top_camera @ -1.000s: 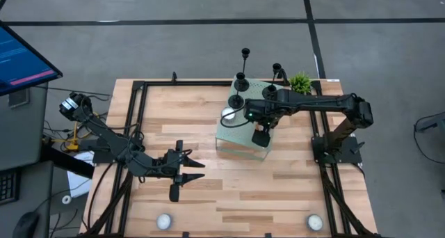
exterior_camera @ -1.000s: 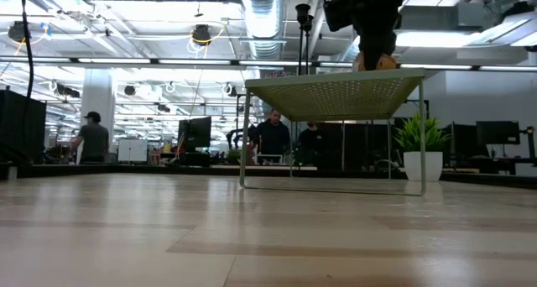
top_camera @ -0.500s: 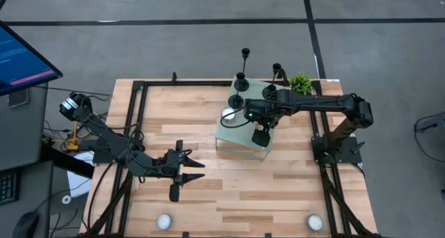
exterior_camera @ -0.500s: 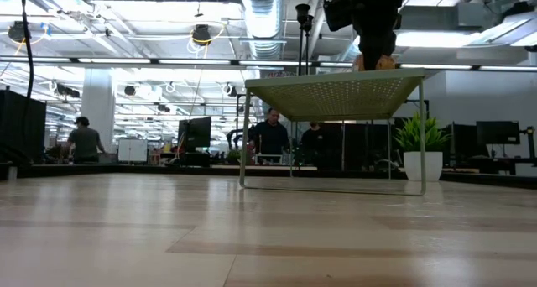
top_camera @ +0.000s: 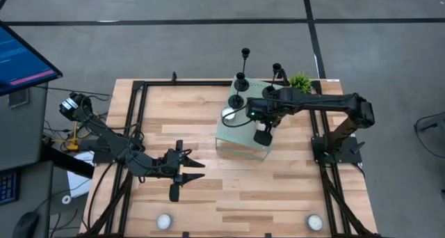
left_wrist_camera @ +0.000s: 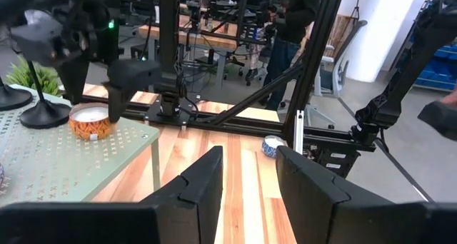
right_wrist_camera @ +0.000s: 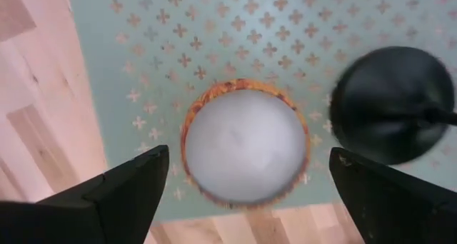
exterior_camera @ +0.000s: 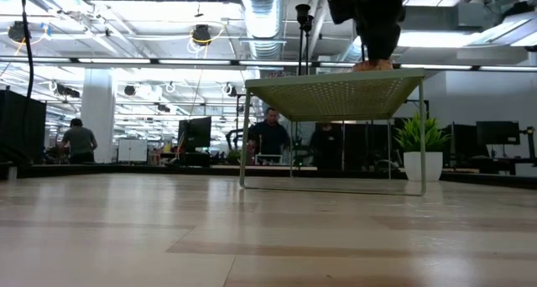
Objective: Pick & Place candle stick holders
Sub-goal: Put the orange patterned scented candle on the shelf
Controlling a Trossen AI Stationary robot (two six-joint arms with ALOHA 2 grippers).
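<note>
Black candle stick holders (top_camera: 240, 92) stand on their disc bases on the far part of a small pale-green perforated table (top_camera: 236, 137); another (top_camera: 272, 85) stands at its far right. One disc base (right_wrist_camera: 391, 105) shows in the right wrist view. My right gripper (top_camera: 262, 135) hangs open above the green table, its fingers on either side of a white tealight in an orange-rimmed cup (right_wrist_camera: 245, 145), apart from it. My left gripper (top_camera: 198, 170) rests open and empty at the near left of the wooden table.
A second white tealight (top_camera: 228, 114) sits on the green table's left part. A small green plant (top_camera: 300, 81) stands at the far right. Two tealights (top_camera: 164, 221) (top_camera: 315, 222) lie near the wooden table's near edge. Black frame rails (top_camera: 139, 127) border the table.
My right gripper has risen a little above the orange-rimmed tealight and shifted slightly toward the table's right edge. The tealight stays on the green table.
</note>
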